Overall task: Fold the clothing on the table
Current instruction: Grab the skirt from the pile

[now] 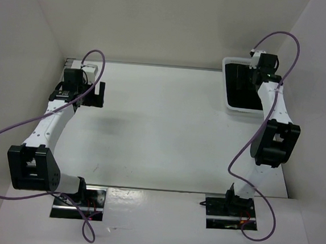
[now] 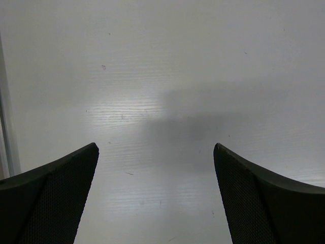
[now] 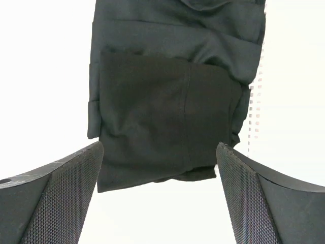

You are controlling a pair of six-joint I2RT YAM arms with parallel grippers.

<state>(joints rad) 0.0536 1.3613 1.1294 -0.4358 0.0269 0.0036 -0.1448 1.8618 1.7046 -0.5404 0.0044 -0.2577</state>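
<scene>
**A:** Where's the clothing [image 3: 162, 117]?

**B:** Directly under the right gripper [image 3: 158, 147], lying on top of a black heap [image 3: 177, 30] in the basket [image 1: 238, 111]. It spans the gap between the two fingers, but neither one touches it. The jaws stand wide apart with nothing in them.

**A:** And the left gripper [image 2: 155, 147]?

**B:** It's also spread wide and empty, with only bare table [image 1: 162, 127] beneath it, well away from the basket.

**A:** What does the clothing look like?

**B:** It's a plain black, roughly square slab, matte and soft. A seam runs down it right of the middle, and the near edge is a little ragged. It looks like several layers stacked, so I'd say it's already doubled over. The cloth beyond the fingertips is smoother and slightly shinier, with its own creases.

**A:** Which step is this, then?

**B:** It's the basket end of the job. I can't tell whether the piece is about to be lifted out or is being left there.

**A:** And the next move?

**B:** To pick it up, the right gripper should drop straight down and pinch the top layers only, near an edge, so the heap stays put. Otherwise it should lift clear without snagging any cloth.
</scene>
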